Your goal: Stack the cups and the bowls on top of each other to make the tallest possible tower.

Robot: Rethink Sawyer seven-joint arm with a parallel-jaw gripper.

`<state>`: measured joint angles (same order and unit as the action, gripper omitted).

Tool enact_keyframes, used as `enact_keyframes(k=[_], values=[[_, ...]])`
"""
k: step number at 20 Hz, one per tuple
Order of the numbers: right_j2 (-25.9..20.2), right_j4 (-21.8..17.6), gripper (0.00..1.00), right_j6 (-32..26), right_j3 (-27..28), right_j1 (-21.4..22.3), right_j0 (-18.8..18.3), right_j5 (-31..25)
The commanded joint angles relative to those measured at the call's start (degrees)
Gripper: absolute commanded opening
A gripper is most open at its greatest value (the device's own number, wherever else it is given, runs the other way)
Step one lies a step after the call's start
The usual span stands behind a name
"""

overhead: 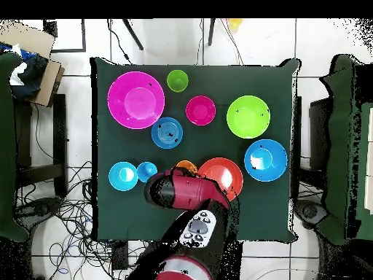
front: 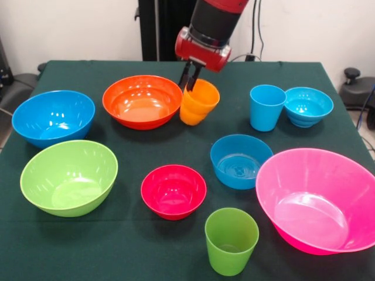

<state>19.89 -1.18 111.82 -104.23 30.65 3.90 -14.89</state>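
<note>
My gripper (front: 190, 79) is shut on the near-left rim of the upper orange cup (front: 199, 102), which tilts beside the wide orange bowl (front: 142, 100) at the back of the table. In the overhead view the arm (overhead: 191, 191) hides all but a sliver of this cup (overhead: 186, 166). The light blue cup (front: 266, 107) stands next to the small turquoise bowl (front: 308, 106) at the back right. The medium blue bowl (front: 240, 161), small red bowl (front: 173, 191) and green cup (front: 231, 240) are in the middle and front. The orange cups are stacked.
The large pink bowl (front: 319, 199) fills the front right. The lime green bowl (front: 69, 177) and the large blue bowl (front: 53, 117) stand at the left. All rest on a dark green cloth (front: 146, 146). Chairs and cables surround the table in the overhead view.
</note>
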Motion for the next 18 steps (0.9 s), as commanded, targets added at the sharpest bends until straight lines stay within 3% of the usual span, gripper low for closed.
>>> enact_keyframes(k=[1, 4, 8, 18], values=[[-6.3, -1.2, 0.00, -0.3, -6.2, 12.2, -0.2, -18.0], [-6.2, -1.6, 0.00, -1.9, -7.4, 15.9, -0.6, -22.7], [-6.4, -2.2, 0.00, -2.8, -8.3, 17.6, -1.4, -24.0], [-8.6, -4.3, 0.00, -4.6, -11.1, 17.5, -5.5, -19.6]])
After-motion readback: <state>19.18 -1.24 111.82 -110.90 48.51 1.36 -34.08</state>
